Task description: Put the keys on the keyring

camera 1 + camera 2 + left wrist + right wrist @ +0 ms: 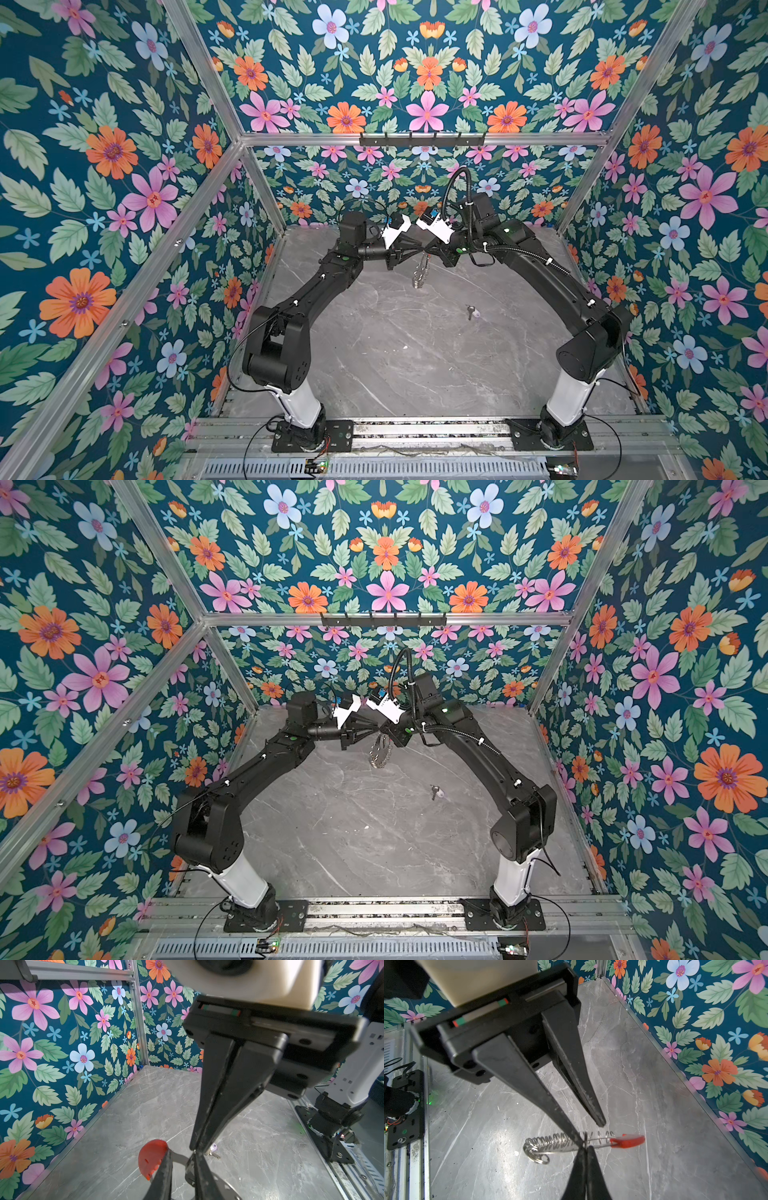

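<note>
A robotics lab test cell is indicated by an aluminium frame (291,139) lined with floral-print walls (104,187), a marble-look table (395,365) enclosed within it, and two arms (291,316) bolted to a rail (428,428) along the table's near edge.

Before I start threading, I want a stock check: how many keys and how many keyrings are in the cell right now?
Keys: 2, lying on the table
Keyring: 1
Total: 3
</note>
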You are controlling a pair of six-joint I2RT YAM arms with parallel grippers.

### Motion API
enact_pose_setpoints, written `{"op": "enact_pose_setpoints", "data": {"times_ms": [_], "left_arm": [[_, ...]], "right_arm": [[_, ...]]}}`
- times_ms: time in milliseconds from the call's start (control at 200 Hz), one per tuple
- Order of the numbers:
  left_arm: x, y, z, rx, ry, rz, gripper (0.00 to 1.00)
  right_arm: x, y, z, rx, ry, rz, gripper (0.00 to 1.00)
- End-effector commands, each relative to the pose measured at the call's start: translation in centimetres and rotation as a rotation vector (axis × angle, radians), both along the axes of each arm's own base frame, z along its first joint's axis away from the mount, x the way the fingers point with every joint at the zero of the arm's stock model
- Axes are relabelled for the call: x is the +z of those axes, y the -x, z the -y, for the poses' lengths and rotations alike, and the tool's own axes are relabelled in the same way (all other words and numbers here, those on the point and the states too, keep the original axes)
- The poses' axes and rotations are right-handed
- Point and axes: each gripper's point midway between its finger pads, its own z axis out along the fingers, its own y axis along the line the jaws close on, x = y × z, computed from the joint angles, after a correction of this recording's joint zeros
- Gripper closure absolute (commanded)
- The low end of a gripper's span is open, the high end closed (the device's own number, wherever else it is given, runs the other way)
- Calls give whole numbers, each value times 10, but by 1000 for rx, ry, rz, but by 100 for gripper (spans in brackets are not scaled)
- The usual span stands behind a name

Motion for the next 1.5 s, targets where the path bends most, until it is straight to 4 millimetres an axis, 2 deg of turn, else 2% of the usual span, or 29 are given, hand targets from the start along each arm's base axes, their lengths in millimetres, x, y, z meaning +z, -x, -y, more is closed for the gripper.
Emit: {"op": "enact_pose_setpoints", "data": {"times_ms": [0,110,195,410,525,836,996,1141,1246,1286,1361,1496], "left_arm": [[3,7,2,-45,14,-17,79],[5,9,1,-48,16,-19,73],[5,12,-1,-53,16,-15,72],[7,14,-3,-72,30,-33,88],[8,14,-2,-77,37,-36,100],[11,18,-2,-97,45,-26,99],[13,25,2,-116,56,-43,100],[34,18,-4,-16,184,-45,100],[52,11,-11,63,304,-34,100],[58,8,-14,82,349,-45,100],[67,3,-18,105,431,-69,100],[89,9,-30,90,621,-61,100]], "right_arm": [[23,0,-9,30,-62,69,100],[22,-3,-7,20,-53,77,100],[21,-3,-7,19,-52,79,100],[23,2,-11,44,-79,60,100],[24,4,-12,49,-86,56,100],[29,2,-16,50,-111,56,100],[32,-5,-21,10,-147,30,100],[40,-13,-23,-61,-204,-23,100],[43,-21,-19,-136,-218,-40,58],[44,-26,-15,-173,-220,-39,49],[48,-32,-7,-234,-244,-58,41],[61,-40,13,-278,-405,-231,40]]}}
